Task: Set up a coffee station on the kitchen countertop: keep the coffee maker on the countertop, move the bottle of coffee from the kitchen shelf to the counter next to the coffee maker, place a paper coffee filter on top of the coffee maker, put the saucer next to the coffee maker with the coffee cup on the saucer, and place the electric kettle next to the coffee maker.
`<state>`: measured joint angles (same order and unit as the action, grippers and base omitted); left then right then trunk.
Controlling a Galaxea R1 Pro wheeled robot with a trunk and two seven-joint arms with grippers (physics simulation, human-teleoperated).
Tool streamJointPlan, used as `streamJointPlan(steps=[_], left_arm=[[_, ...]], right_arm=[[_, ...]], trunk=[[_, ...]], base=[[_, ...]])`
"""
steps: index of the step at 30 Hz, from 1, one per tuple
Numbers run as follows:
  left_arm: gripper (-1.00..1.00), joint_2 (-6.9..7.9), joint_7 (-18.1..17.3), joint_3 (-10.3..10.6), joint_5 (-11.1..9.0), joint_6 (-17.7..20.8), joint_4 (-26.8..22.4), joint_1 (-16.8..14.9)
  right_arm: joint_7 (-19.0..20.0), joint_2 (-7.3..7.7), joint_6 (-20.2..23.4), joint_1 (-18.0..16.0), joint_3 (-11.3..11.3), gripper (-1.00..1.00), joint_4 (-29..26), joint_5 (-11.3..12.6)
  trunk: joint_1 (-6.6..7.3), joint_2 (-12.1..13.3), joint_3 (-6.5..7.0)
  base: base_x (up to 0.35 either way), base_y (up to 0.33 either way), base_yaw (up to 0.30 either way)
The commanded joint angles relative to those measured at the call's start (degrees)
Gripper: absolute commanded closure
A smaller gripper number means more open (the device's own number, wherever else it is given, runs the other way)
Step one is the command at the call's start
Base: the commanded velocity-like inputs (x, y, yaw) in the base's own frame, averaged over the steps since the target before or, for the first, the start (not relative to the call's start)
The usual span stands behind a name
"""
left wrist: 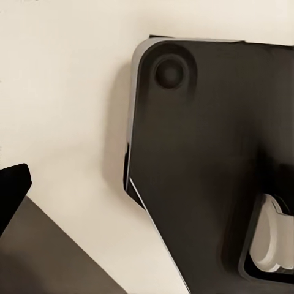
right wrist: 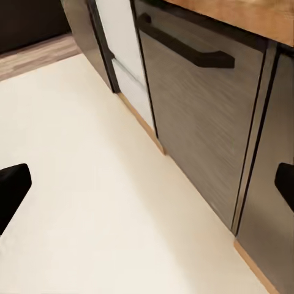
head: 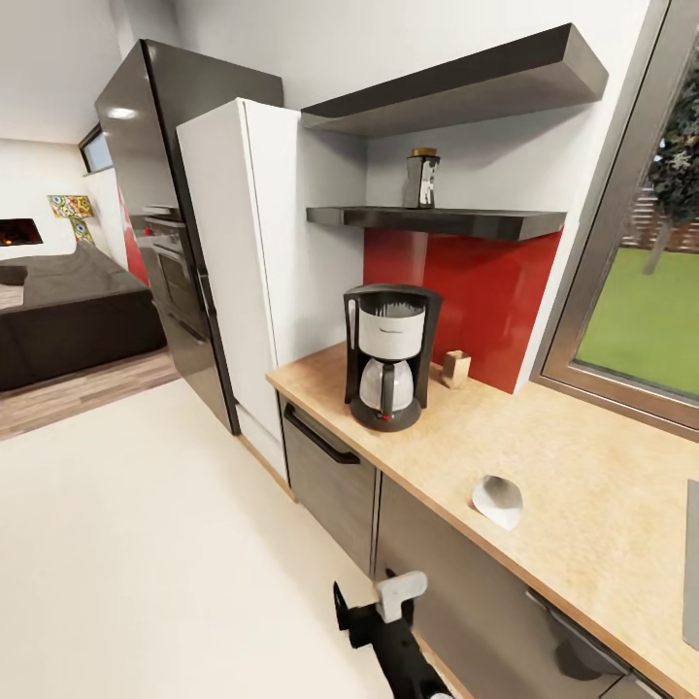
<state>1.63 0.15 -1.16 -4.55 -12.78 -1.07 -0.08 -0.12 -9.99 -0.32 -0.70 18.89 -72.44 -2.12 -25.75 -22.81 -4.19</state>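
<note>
The paper coffee filter (head: 498,501) lies at one o'clock from the right gripper (right wrist: 147,184), whose fingers are spread wide.

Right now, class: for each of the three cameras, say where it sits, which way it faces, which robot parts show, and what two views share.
Head: high, facing down along the countertop at the coffee maker, paper filter and shelf bottle; an arm shows low.
Left wrist: faces down at floor and the robot's dark base; one fingertip shows.
Right wrist: faces floor and cabinets; two dark fingertips.
Shared: the drawer handle, head and right wrist.
</note>
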Motion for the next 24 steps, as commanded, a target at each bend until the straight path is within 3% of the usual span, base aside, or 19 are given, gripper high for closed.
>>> streamJointPlan(steps=[1, 2, 3, 7, 11, 16, 19, 22, 24], left_arm=[[-1.00, 0.00, -0.06, -0.06, -0.45, -0.11, -0.05, -0.01], [-1.00, 0.02, -0.06, -0.04, -0.45, -0.12, -0.06, -0.01], [-1.00, 0.03, -0.06, 0.00, -0.41, -0.13, -0.07, -0.01], [-1.00, 0.09, -0.06, 0.02, -0.38, -0.14, -0.08, -0.01], [-1.00, 0.06, -0.06, 0.02, -0.32, -0.14, -0.08, -0.01], [-1.00, 0.10, -0.06, 0.02, -0.29, -0.14, -0.09, -0.01], [-1.00, 0.12, -0.06, 0.02, -0.30, -0.14, -0.13, -0.01], [-1.00, 0.12, -0.06, 0.02, -0.29, -0.14, -0.16, -0.01], [-1.00, 0.12, -0.06, 0.02, -0.29, -0.14, -0.16, -0.01]], right_arm=[[-0.04, -0.01, 0.02, -0.04, 0.26, -1.00, -1.07, -0.22], [-0.08, -0.01, 0.44, -0.04, 0.61, -1.00, -3.15, -0.25], [-0.16, -0.01, 5.68, -0.06, 1.03, -1.00, -9.44, -0.44], [-0.22, -0.01, 13.17, -0.59, 1.02, -1.00, -13.87, -0.48], [-0.96, -0.01, 14.82, -3.75, 0.79, -1.00, -14.62, -0.57], [-7.61, -0.01, 15.21, -8.02, 0.31, -1.00, -14.66, -0.60], [-9.45, 0.05, 15.09, -9.16, -1.70, -1.00, -14.64, -0.46], [-10.04, 0.14, 14.90, -9.79, -7.92, -1.00, -14.31, 0.49], [-10.13, 0.20, 14.85, -9.93, -10.65, -1.00, -14.18, 1.02]], trunk=[[-0.03, -0.11, -0.12], [-0.03, -0.11, -0.12], [-0.03, -0.11, -0.12], [-0.03, -0.11, -0.12], [-0.03, -0.11, -0.12], [-0.03, -0.11, -0.12], [-0.03, -0.11, -0.12], [-0.03, -0.11, -0.12], [-0.03, -0.11, -0.12]], base=[[0.000, 0.000, 0.000], [0.000, 0.000, 0.000], [0.018, 0.036, 0.000], [0.007, 0.013, 0.000], [0.001, 0.002, 0.000], [0.000, 0.000, 0.000], [0.000, 0.000, 0.000], [0.000, 0.000, 0.000], [0.000, 0.000, 0.000]])
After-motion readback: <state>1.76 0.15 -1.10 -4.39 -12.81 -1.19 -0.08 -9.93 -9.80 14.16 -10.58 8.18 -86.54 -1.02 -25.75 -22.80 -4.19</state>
